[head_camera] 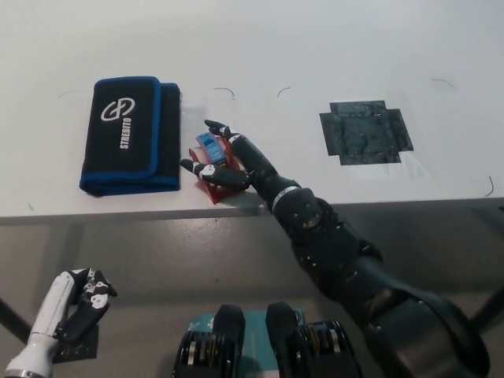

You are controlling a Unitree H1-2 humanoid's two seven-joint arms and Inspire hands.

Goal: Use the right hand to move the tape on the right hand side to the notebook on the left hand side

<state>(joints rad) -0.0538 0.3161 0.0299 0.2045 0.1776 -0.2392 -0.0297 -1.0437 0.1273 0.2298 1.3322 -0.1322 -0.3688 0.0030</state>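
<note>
The tape [209, 149] is a small red dispenser with a blue part, on the white table [331, 47] near its front edge. My black right hand [228, 161] is open around it, fingers on one side and thumb on the other. The notebook [130, 134], black with blue trim and a white logo, lies flat just left of the tape with a narrow gap between them. My white left hand [81, 302] rests below the table at the lower left, fingers loosely curled, holding nothing.
A dark square patch [366, 131] marks the table to the right of my arm. Small pen marks dot the tabletop. The table's front edge [394, 205] runs across the picture, with floor below it.
</note>
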